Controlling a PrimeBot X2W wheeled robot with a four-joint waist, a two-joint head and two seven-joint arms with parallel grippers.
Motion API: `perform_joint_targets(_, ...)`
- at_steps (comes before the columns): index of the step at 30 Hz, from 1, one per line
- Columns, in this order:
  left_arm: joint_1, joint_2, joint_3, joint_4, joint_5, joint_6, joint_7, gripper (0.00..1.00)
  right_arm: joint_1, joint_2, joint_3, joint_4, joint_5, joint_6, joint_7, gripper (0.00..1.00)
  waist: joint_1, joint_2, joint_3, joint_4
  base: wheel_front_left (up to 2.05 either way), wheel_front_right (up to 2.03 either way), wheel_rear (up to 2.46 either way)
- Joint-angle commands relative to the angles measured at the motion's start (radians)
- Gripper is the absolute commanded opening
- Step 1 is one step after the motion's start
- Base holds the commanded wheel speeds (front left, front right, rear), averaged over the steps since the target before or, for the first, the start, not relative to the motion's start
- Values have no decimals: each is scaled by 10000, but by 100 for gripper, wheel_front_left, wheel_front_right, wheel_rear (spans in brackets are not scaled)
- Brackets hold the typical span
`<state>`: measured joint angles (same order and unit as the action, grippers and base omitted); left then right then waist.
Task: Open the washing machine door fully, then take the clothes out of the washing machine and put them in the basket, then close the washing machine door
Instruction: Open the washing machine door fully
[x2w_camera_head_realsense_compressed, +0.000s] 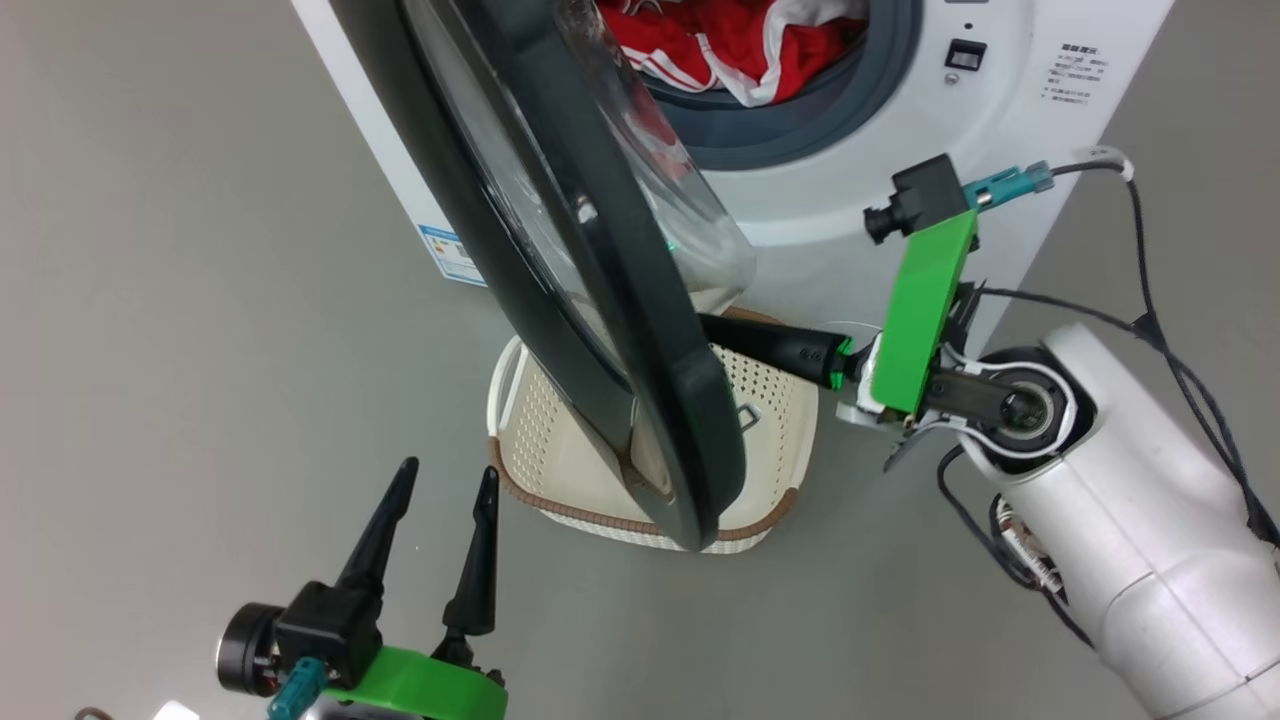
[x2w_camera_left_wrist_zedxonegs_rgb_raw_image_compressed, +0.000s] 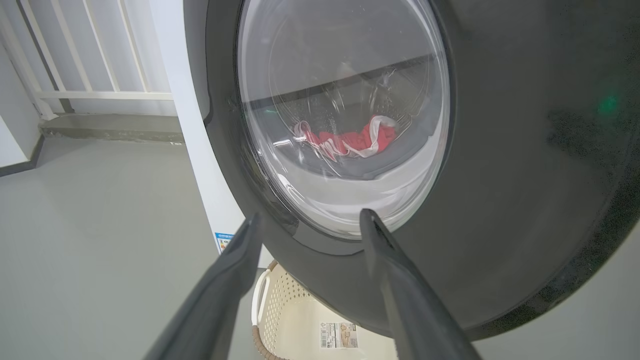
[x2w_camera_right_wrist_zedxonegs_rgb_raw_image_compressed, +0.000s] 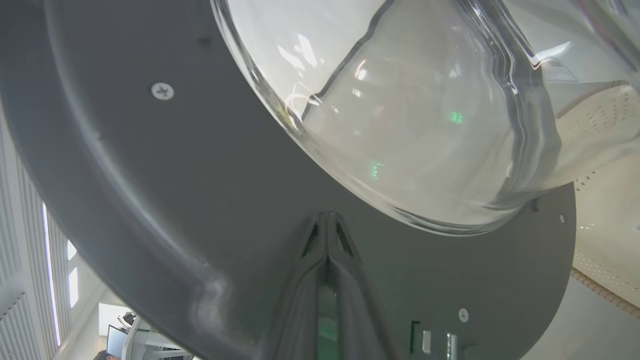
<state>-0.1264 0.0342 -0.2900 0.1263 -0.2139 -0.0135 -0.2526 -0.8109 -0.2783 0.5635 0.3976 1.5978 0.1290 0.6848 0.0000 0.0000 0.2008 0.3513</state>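
The washing machine (x2w_camera_head_realsense_compressed: 860, 190) stands at the top with its door (x2w_camera_head_realsense_compressed: 640, 330) swung partway out, edge-on to me. Red clothes (x2w_camera_head_realsense_compressed: 720, 40) with white stripes lie in the drum mouth, and the clothes (x2w_camera_left_wrist_zedxonegs_rgb_raw_image_compressed: 350, 140) also show through the door glass (x2w_camera_left_wrist_zedxonegs_rgb_raw_image_compressed: 345, 100). The cream basket (x2w_camera_head_realsense_compressed: 770, 400) sits on the floor under the door. My right gripper (x2w_camera_head_realsense_compressed: 712, 330) is shut, and its tips (x2w_camera_right_wrist_zedxonegs_rgb_raw_image_compressed: 327, 217) press against the door's grey inner face (x2w_camera_right_wrist_zedxonegs_rgb_raw_image_compressed: 150, 175) just below the glass bowl (x2w_camera_right_wrist_zedxonegs_rgb_raw_image_compressed: 400, 125). My left gripper (x2w_camera_head_realsense_compressed: 435, 480) is open and empty, facing the door's black outer rim (x2w_camera_left_wrist_zedxonegs_rgb_raw_image_compressed: 500, 200).
Grey floor lies all around. A blue label sticker (x2w_camera_head_realsense_compressed: 452, 255) is on the machine's white side. A white railing (x2w_camera_left_wrist_zedxonegs_rgb_raw_image_compressed: 75, 95) and a low ledge (x2w_camera_left_wrist_zedxonegs_rgb_raw_image_compressed: 110, 127) run behind the machine. Black cables (x2w_camera_head_realsense_compressed: 1150, 280) hang from my right wrist. The basket (x2w_camera_left_wrist_zedxonegs_rgb_raw_image_compressed: 300, 320) has a paper label.
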Motion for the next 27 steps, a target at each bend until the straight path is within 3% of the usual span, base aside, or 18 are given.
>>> perform_joint_targets(1,-44,160,359,-195,14,44,-92,100,287,370,169,-399,-122,17,-1,0,0,0,-73,113,0,0,0)
perform_joint_targets(27,76,160,616,-65,88,181,-92,100,752,1421,898,-720,-275,17,142,0,0,0,-245,856,0,0,0)
